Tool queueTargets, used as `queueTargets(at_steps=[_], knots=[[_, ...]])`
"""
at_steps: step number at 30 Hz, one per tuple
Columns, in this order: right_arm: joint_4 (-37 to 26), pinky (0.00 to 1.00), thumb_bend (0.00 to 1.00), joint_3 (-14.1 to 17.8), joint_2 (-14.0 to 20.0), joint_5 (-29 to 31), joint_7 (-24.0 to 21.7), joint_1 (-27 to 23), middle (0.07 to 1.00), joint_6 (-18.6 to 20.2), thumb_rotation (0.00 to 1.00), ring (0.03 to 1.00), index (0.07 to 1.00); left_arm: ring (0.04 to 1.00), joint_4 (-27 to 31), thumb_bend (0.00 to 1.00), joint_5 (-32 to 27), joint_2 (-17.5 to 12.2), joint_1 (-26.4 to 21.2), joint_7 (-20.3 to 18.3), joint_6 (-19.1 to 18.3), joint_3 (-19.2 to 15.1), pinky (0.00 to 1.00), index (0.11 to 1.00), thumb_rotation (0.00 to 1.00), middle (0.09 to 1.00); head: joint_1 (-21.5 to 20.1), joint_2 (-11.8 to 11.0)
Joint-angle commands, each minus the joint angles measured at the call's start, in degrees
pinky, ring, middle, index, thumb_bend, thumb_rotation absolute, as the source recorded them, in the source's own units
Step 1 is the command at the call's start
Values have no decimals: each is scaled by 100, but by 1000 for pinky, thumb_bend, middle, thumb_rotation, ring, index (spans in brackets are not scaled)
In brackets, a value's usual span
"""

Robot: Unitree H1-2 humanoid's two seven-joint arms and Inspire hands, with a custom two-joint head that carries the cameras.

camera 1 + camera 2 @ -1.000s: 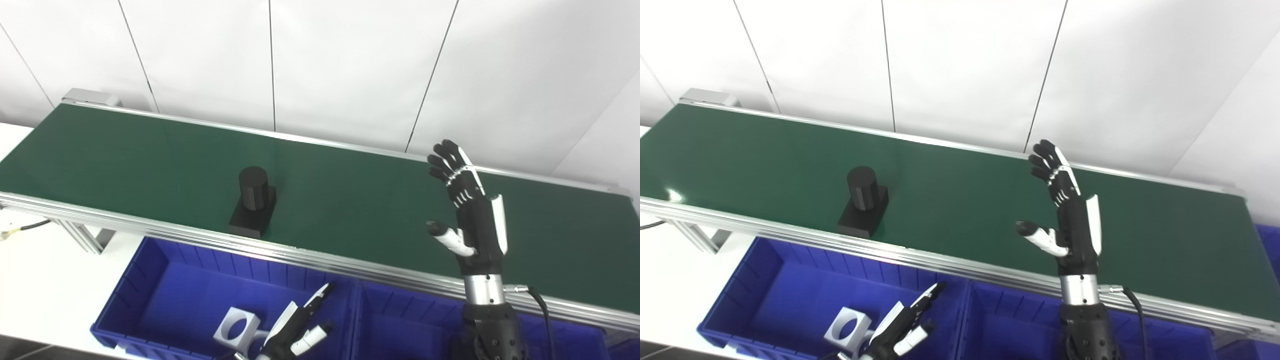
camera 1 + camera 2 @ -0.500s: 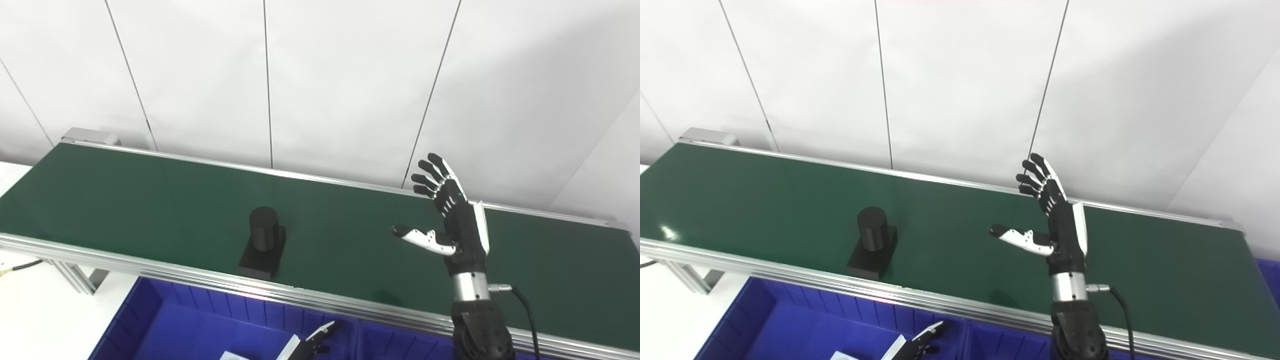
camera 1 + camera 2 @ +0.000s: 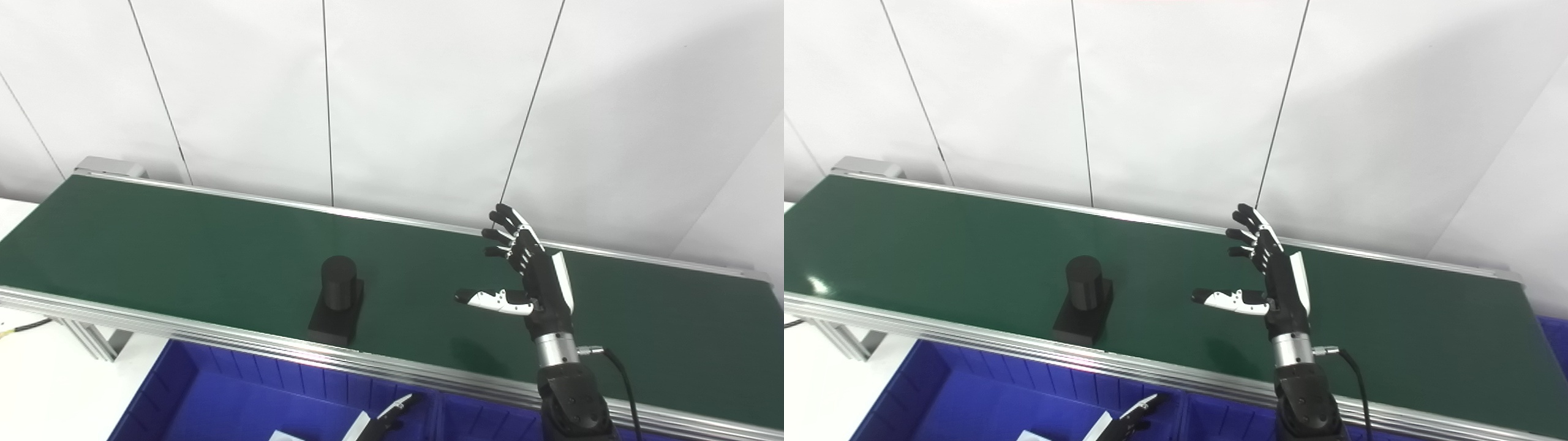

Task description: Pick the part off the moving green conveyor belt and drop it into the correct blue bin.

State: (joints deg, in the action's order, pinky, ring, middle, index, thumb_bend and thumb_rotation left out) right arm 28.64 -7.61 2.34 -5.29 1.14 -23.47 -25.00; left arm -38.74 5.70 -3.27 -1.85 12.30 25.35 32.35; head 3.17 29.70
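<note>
While the black part (image 3: 335, 300) stands upright near the green conveyor belt's (image 3: 184, 245) front edge, the right robot hand (image 3: 531, 283) hovers well apart, fingers spread, grasping nothing. Only the left robot hand's (image 3: 383, 421) fingertips show above a blue bin (image 3: 245, 392); its grip cannot be told.

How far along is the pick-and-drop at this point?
Early stage. Done: nothing yet; the black part sits on the belt, untouched. In hand: the right hand is open above the belt, to the right of the part and apart from it. The left hand is low over the blue bin, only its fingertips showing. Left: grasp the part, lift it and drop it in a bin.
</note>
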Motion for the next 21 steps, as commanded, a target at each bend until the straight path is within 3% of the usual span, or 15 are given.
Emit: queueTargets(at_steps=[1, 7, 14, 21], knots=[[-24, 607, 1000, -52, -78, -81, 65, -234, 862, -188, 113, 742, 853, 952, 230, 1000, -11, -22, -34, 34, 158, -9, 921, 914, 971, 952, -26, 23], [249, 619, 1000, -156, -121, -326, 242, -280, 866, -187, 148, 749, 842, 953, 326, 1000, -57, -50, 22, -53, 158, -31, 904, 917, 960, 955, -86, 87], [551, 626, 1000, -220, -114, -411, 322, -386, 762, -186, 146, 736, 798, 958, 396, 1000, -1, -87, 27, 3, 158, 13, 892, 922, 979, 960, -61, 92], [862, 608, 1000, -308, -128, -500, 474, -501, 758, -190, 161, 731, 749, 951, 471, 1000, -62, -107, 86, -60, 158, -28, 890, 911, 977, 954, -26, 86]])
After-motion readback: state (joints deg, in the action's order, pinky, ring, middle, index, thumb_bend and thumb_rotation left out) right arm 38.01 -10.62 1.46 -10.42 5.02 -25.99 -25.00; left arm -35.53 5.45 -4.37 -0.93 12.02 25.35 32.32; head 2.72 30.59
